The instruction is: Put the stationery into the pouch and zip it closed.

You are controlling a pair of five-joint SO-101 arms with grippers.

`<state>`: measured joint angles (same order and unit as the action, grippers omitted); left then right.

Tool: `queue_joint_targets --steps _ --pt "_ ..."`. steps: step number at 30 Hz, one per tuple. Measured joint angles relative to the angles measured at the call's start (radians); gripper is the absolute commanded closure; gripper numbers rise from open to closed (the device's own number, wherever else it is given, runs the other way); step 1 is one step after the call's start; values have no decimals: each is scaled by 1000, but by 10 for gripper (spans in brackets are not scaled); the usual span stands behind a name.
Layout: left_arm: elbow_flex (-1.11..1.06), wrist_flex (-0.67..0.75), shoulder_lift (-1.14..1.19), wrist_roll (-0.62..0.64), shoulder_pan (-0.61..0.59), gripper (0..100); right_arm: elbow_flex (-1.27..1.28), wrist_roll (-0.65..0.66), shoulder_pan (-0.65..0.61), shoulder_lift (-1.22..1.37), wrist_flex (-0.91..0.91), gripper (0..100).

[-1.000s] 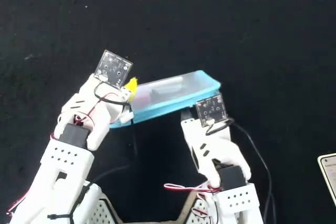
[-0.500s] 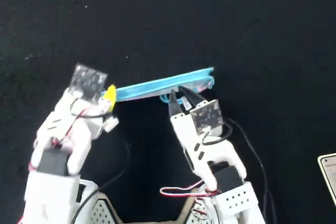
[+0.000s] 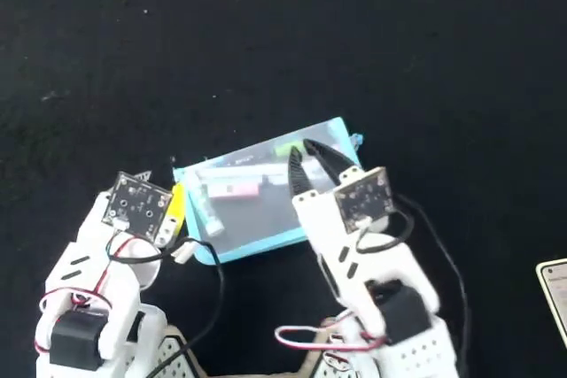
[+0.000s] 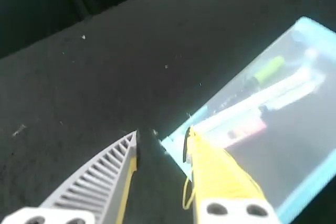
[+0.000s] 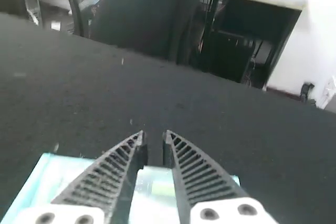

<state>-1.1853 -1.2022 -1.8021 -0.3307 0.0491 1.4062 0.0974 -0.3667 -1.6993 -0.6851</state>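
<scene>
The clear pouch (image 3: pixel 257 210) with blue edging lies flat on the black table. Inside it are a pink eraser (image 3: pixel 232 189), a green pen (image 3: pixel 288 149) and white items. My left gripper (image 3: pixel 174 199) sits at the pouch's far-left corner. In the left wrist view the left gripper (image 4: pixel 160 137) is open, its yellow finger (image 4: pixel 215 174) next to the pouch (image 4: pixel 283 129) corner, gripping nothing. My right gripper (image 3: pixel 299 148) hovers over the right half of the pouch. Its black fingers (image 5: pixel 181 156) stand slightly open above the pouch (image 5: pixel 37 179).
A white card (image 3: pixel 555 285) lies at the table's right edge. Bare black cloth (image 3: pixel 399 59) stretches behind and to both sides of the pouch. Dark furniture (image 5: pixel 247 40) stands beyond the table's far edge.
The pouch stood on its edge, held up by the left gripper; now it lies flat. The left arm has drawn back and let go. The right gripper moved over the pouch.
</scene>
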Motion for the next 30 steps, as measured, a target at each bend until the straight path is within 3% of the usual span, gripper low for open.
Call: queue_joint_targets --steps 7,12,18,23,30 --pt "0 -80 0 -9 -2 841 -98 3 -2 -12 -374 945" --pt "-95 -114 0 -9 -17 841 -69 3 -2 -15 -433 945" --pt "-262 -114 -2 -9 -137 841 0 3 9 -15 -480 945" --pt "-407 -55 0 6 -249 841 87 3 132 -15 -480 945" --pt "-470 -40 2 236 -316 841 229 3 341 0 -483 946"
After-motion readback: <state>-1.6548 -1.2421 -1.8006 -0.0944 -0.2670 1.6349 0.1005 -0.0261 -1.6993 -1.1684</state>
